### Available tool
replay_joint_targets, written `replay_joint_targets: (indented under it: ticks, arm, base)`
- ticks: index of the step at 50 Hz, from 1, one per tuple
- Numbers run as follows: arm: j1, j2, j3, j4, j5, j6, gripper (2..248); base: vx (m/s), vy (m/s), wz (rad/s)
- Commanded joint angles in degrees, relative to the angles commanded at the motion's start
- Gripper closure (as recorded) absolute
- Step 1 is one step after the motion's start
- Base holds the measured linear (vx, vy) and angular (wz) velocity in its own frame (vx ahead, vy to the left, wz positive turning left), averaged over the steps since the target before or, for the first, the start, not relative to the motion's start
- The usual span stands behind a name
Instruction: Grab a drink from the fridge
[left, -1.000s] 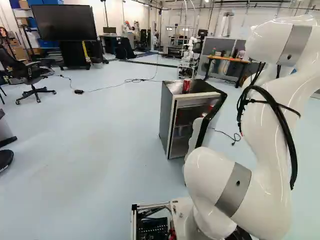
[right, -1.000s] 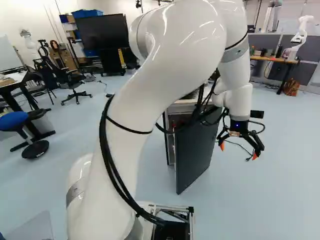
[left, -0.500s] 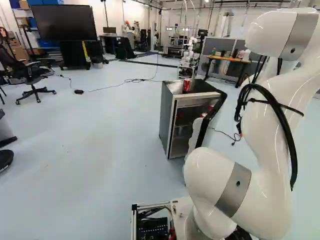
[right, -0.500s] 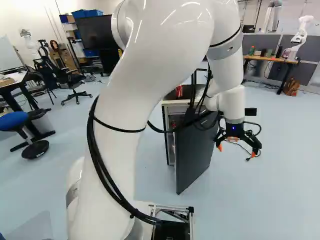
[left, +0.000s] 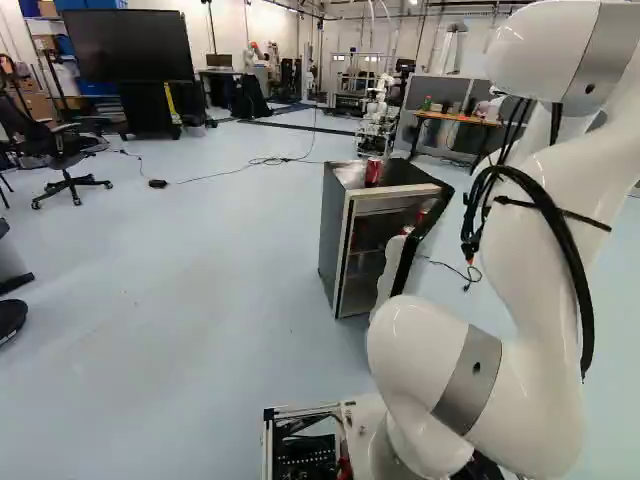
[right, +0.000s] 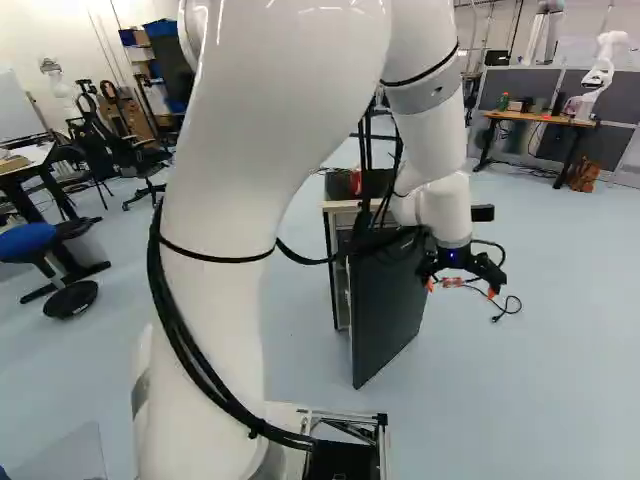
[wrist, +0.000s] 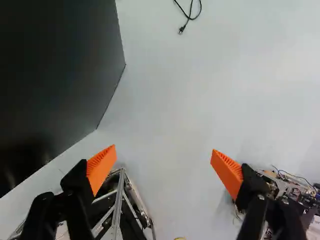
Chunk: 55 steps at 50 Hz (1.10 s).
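The base stands where it was, but my large white arm (left: 528, 280) has swung its upper part, and the right base view shows it carrying the tool (wrist: 162, 152) closer to the door. The small dark-sided fridge (left: 335, 235) has not moved, and its flat dark grey door (right: 385, 310) stays wide open. For the task I judge this good: the opening is ready, and I am probably passing from the door work to the reaching.

A red drink can (left: 373, 172) stands upright on top of the fridge. More red things (left: 421, 214) show at the opening, maybe also cans, but they are too small to be sure.

About edges: I am on the outer side of the door, so the panel stands between me and the shelves. I should go above or around its free edge; a low, direct sweep could push it closed. My tool is apart, orange pads facing each other, holding nothing, with pale floor (wrist: 165, 100) between. On the side away from the door I see more room. A thin black cable (wrist: 190, 16) lies on this floor, ahead of the tool.
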Motion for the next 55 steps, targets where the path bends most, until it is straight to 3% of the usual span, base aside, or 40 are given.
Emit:
replay_joint_targets:
  ticks: [30,55]
  arm:
    - [3.3,5.7,7.7,0.0,11.7,0.0,3]
    - [6.6,10.3,13.4,0.0,12.8,0.0,3]
  base:
    - [0.0,0.0,0.0]
    - [0.0,0.0,0.0]
